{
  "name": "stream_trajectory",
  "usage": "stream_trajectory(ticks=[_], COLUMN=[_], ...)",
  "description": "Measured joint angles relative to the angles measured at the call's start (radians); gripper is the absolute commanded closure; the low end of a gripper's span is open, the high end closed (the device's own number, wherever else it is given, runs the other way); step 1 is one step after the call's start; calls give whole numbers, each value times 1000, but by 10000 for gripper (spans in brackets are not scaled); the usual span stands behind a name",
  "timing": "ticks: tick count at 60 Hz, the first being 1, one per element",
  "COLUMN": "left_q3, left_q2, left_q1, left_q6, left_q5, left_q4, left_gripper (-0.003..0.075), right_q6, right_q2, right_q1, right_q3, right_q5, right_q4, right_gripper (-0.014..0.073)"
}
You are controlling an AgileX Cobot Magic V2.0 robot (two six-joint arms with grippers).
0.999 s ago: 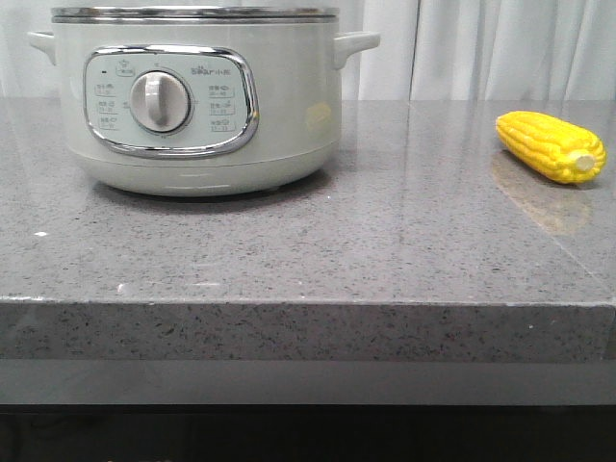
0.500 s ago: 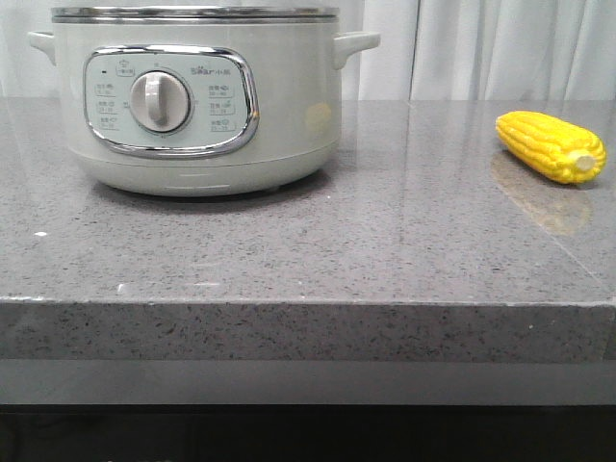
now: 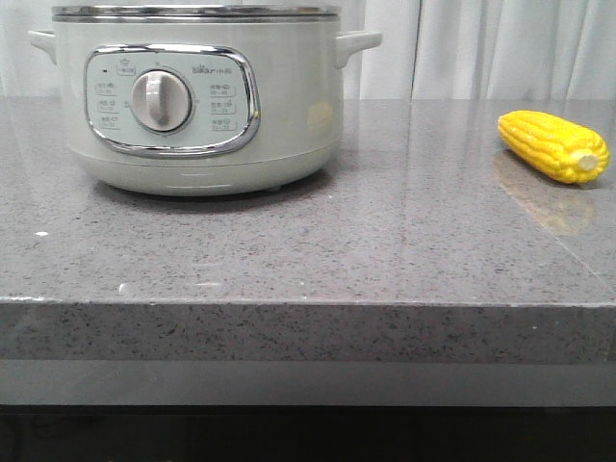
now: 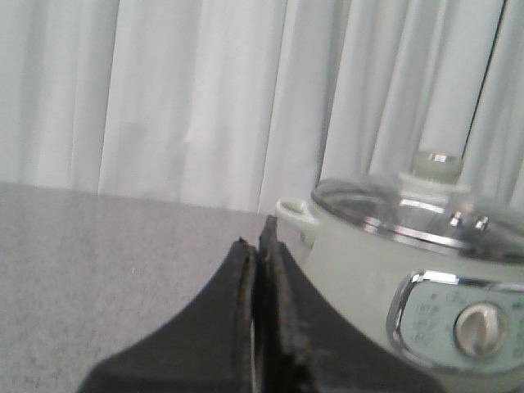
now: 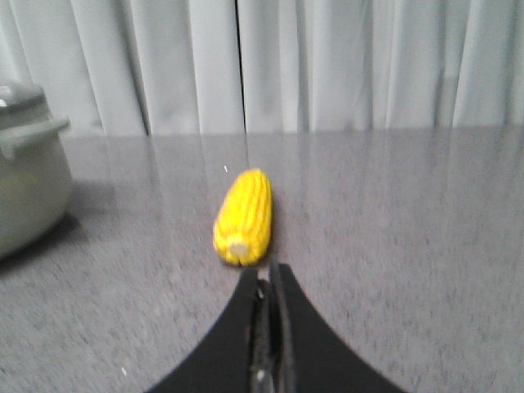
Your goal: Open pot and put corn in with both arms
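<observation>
The pale grey-green pot [image 3: 197, 101] stands at the back left of the stone counter, its knob panel facing me. In the left wrist view the pot [image 4: 360, 270] carries a glass lid [image 4: 409, 206] with a pale knob [image 4: 438, 164]. The yellow corn [image 3: 551, 145] lies at the right, stub end toward the front. In the right wrist view the corn [image 5: 243, 215] lies just beyond my right gripper [image 5: 268, 274], which is shut and empty. My left gripper [image 4: 255, 237] is shut and empty, near the pot's side handle [image 4: 296, 210]. Neither gripper shows in the front view.
The grey speckled counter [image 3: 308, 260] ends at a front edge [image 3: 308, 305] below the pot. White curtains [image 3: 500, 48] hang behind. The pot's edge also shows in the right wrist view [image 5: 29, 192], apart from the corn.
The front view has shifted a hair: the pot and the corn sit very slightly further right. Nothing on the counter has moved otherwise.
</observation>
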State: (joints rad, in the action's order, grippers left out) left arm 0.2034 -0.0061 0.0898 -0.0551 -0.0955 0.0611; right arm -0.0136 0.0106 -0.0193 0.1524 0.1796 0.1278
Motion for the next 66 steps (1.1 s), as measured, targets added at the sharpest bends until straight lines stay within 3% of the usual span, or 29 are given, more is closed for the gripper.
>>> stream_trajectory(ticks=[11, 30, 59, 66], left_q3=[236, 548, 565, 565], left_q2=[66, 349, 473, 475], left_q1=[0, 0, 0, 0], left_q6=[0, 0, 0, 0], left_q5=[-159, -482, -506, -510], left_q4=[0, 0, 0, -2], left_gripper=[741, 741, 741, 738], right_q6=[-2, -4, -6, -6], right_q2=[-63, -303, -408, -408], right_q1=[0, 0, 0, 0], right_q3=[217, 506, 483, 481], right_q5=[143, 285, 384, 405], right_q4=[-9, -15, -17, -19], right_gripper=[643, 643, 640, 566])
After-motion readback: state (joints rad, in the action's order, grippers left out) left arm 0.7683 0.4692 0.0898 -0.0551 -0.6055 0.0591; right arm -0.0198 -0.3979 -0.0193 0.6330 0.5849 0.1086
